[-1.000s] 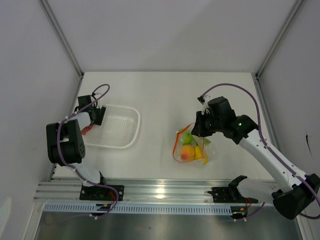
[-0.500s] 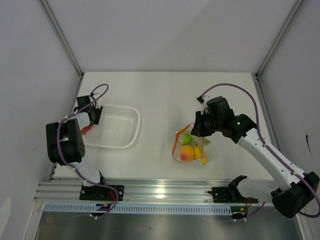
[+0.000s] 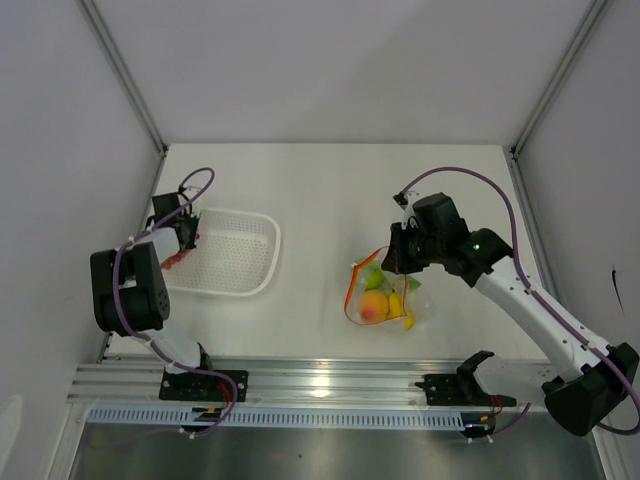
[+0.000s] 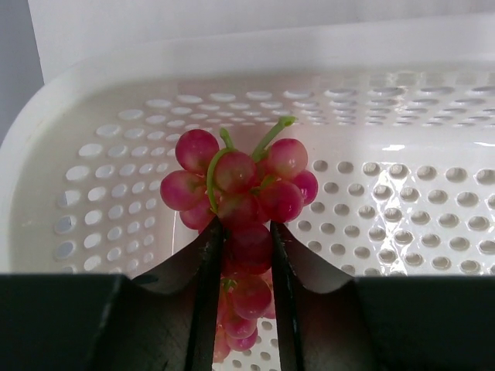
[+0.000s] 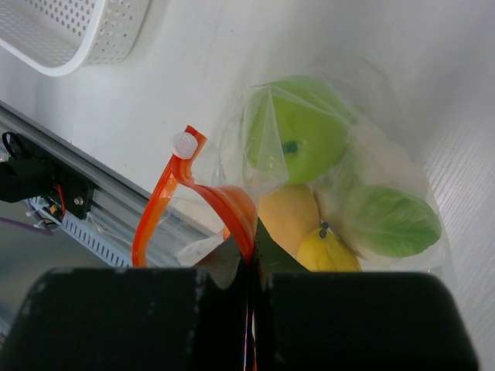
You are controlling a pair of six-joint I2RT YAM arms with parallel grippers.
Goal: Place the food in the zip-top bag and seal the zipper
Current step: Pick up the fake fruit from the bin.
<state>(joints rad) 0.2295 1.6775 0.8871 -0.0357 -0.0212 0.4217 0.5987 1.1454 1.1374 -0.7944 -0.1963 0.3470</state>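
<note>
Bench (image 3: 330, 190): white top with pale walls on three sides; both arm bases sit on the rail at its near edge.
Right arm (image 3: 530, 300): reaches from the near right corner toward the middle of the bench.
Left arm (image 3: 125, 285): folded up along the left edge, wrist over the basket's left end.
Basket (image 3: 262, 262): white, perforated, lying flat by the left edge, well apart from the bag.
Zip-top bag (image 3: 385, 295): clear pouch lying right of centre, toward the near edge, with its mouth raised at the gripper.
Right gripper (image 5: 251, 263): jaws pressed together on the zipper at the bag's mouth.
Left gripper (image 4: 246, 228): jaws narrow, one finger on either flank of the lower berries of the grapes.
Grapes (image 4: 244, 189): red-purple bunch with a green stem, in the basket's left end.
Green apple (image 5: 298, 139): inside the bag, at its far side.
Orange (image 3: 374, 306): inside the bag, near its mouth.
Yellow piece (image 5: 329, 253): inside the bag, beside the orange.
Zipper (image 5: 166, 201): red-orange strip, bowed open, with a white slider tab (image 5: 184, 144) at its free end.
</note>
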